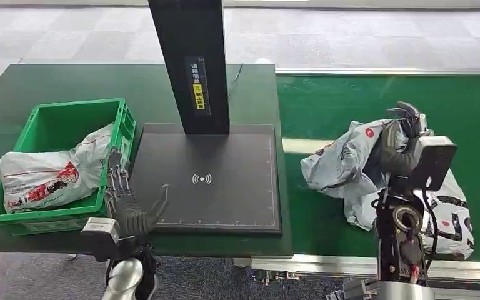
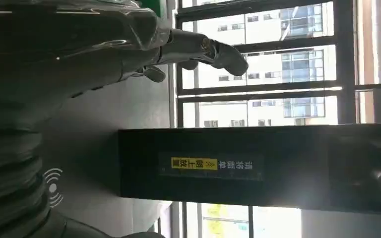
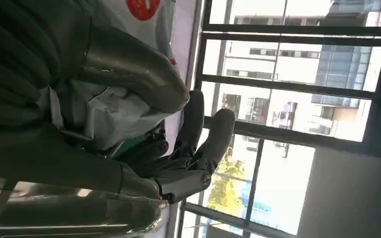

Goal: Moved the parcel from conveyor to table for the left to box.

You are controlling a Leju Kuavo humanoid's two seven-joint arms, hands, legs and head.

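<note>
A crumpled grey parcel [image 1: 340, 164] with a red dot lies on the green conveyor [image 1: 325, 106] at the right. My right hand [image 1: 405, 132] grips its right side; in the right wrist view the grey plastic [image 3: 104, 116] is bunched between the thumb [image 3: 129, 64] and the dark fingers [image 3: 203, 134]. My left hand [image 1: 128, 201] is open with fingers spread, low over the left front corner of the black scanner pad [image 1: 225, 181], beside the green box [image 1: 50, 128]. In the left wrist view its fingers [image 2: 213, 49] hold nothing.
A white parcel with red print [image 1: 47, 172] lies in the green box. A black post [image 1: 190, 62] rises from the back of the pad. A second white parcel with black pattern [image 1: 453, 209] lies on the conveyor under my right arm.
</note>
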